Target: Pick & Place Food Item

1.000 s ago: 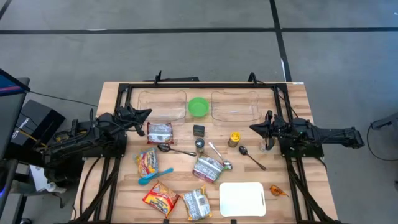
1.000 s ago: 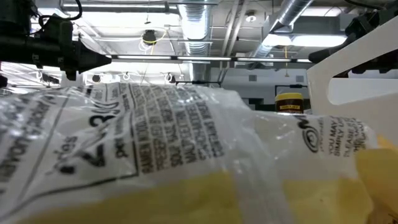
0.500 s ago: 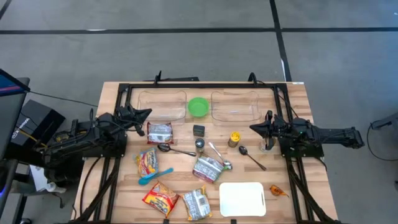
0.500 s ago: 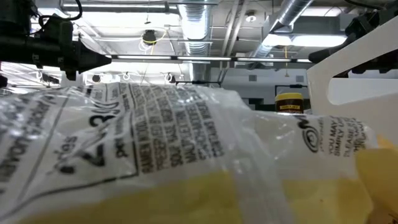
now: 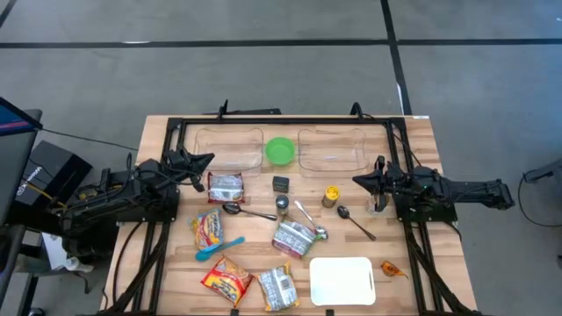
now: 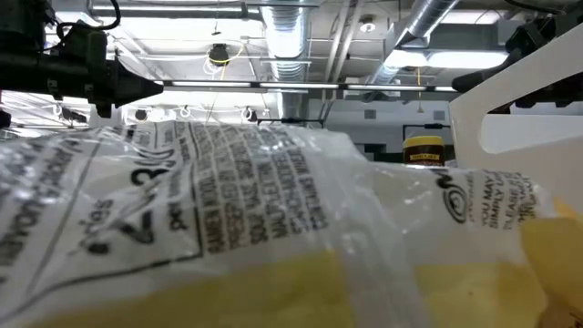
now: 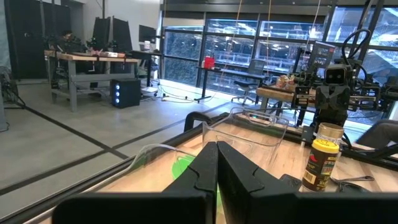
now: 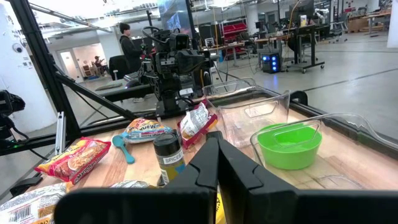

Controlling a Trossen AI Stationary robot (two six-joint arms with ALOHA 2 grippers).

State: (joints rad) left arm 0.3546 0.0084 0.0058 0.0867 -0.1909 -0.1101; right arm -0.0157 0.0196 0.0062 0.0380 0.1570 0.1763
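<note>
Several food packets lie on the wooden table: a silver-red one [image 5: 226, 186] by the left arm, a yellow-red one [image 5: 208, 227], a red one [image 5: 226, 279], and silver ones [image 5: 277, 286] [image 5: 294, 237]. My left gripper [image 5: 204, 160] rests shut and empty at the table's left side, just beside the silver-red packet. At the right side, my right gripper [image 5: 356, 181] is shut and empty, pointing inward near a yellow bottle [image 5: 330, 196]. One clear-wrapped packet [image 6: 228, 228] fills the low view. Both wrist views show shut fingers [image 7: 208, 168] [image 8: 208, 162].
A green bowl [image 5: 280, 150] sits between two clear containers [image 5: 230, 147] [image 5: 332, 147] at the back. A white board [image 5: 342, 281] lies at the front. A pepper shaker [image 5: 282, 206], metal spoons [image 5: 354, 223], a blue spoon [image 5: 219, 248] and a black cube [image 5: 280, 183] are scattered mid-table. People [image 8: 127, 40] stand far behind.
</note>
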